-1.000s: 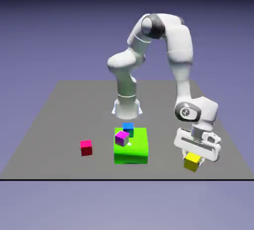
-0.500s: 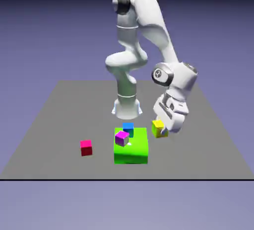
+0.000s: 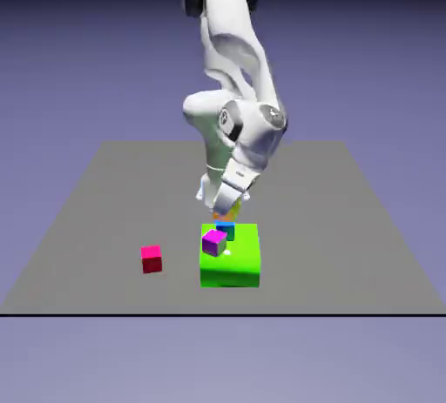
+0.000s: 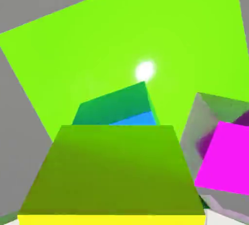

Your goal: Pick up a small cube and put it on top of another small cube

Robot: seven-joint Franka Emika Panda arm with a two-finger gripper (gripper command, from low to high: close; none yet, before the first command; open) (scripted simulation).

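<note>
My gripper (image 3: 225, 209) is shut on the small yellow cube (image 3: 228, 214), which hangs just above the small blue cube (image 3: 225, 228). The blue cube rests on the far part of the big green block (image 3: 237, 260). In the hand view the yellow cube (image 4: 112, 170) fills the bottom and hides the fingertips. The blue cube (image 4: 119, 108) shows right beyond it, slightly offset and rotated against it. In the exterior view only a sliver of yellow shows under the hand.
A purple cube (image 3: 213, 241) sits on the green block (image 4: 97, 44) close beside the blue cube, at the right in the hand view (image 4: 224, 157). A magenta-red cube (image 3: 152, 258) lies on the grey table (image 3: 87, 218) to the exterior view's left.
The arm carried the yellow cube from the table's front right, up and leftward, to a spot just over the blue cube on the green block.
</note>
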